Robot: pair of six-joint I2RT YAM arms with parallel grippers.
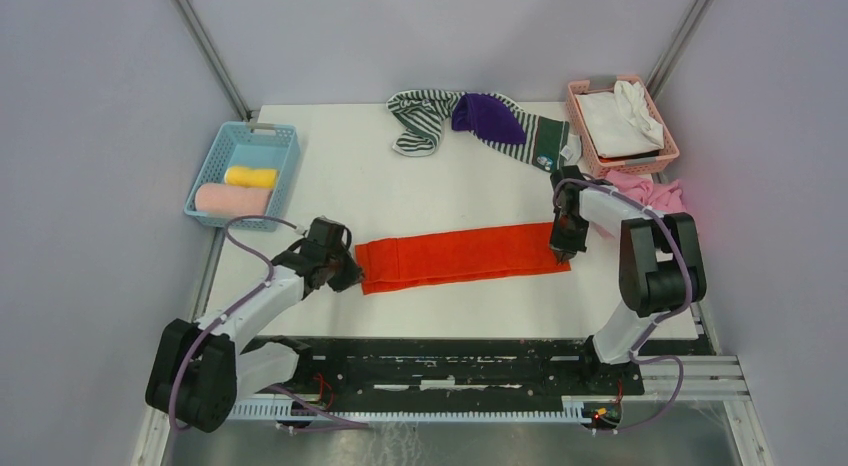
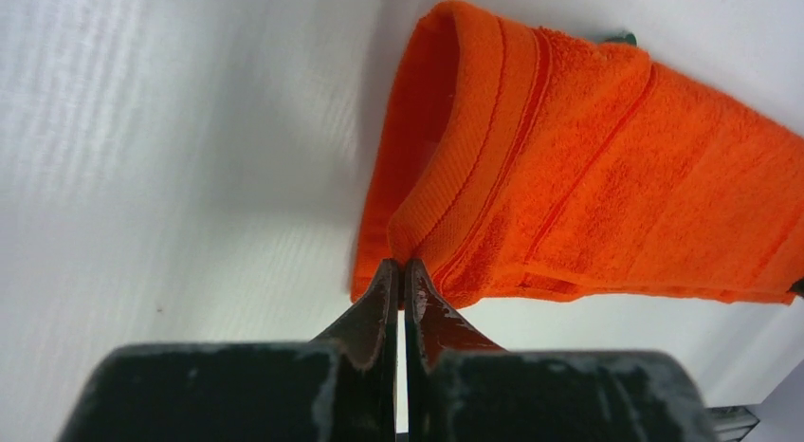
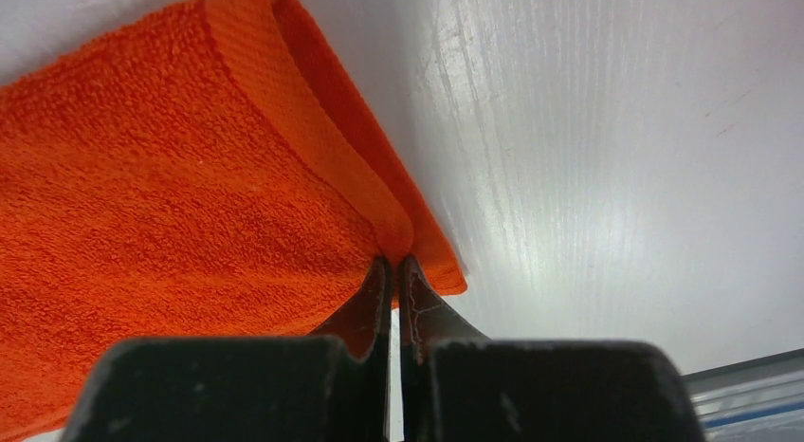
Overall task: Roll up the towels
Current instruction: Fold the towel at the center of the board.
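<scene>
The orange-red towel (image 1: 462, 256) lay folded into a long strip across the middle of the top view, flat on the white worktop (image 1: 350, 176) and slanting slightly upward to the right. The left tool (image 2: 399, 267) was pressed together on the hem at the strip's left end. The right tool (image 3: 391, 262) was pressed together on the hem at its right end.

Each bite took only the very edge of the cloth, so a pull along the strip could have drawn the hem out of either tip. The wrist views did not settle whether both folded layers were caught. If only the upper one was, lifting would probably have opened the fold and left a wide, loose sheet to roll.

With both ends pinned, a roll started from one side would have tightened the cloth against the other grip, skewing or dragging it. The slant also risked a cone-shaped roll. The striped towel (image 1: 418, 121) and purple towel (image 1: 488, 116), at upper centre, lay well apart and posed no snag.
</scene>
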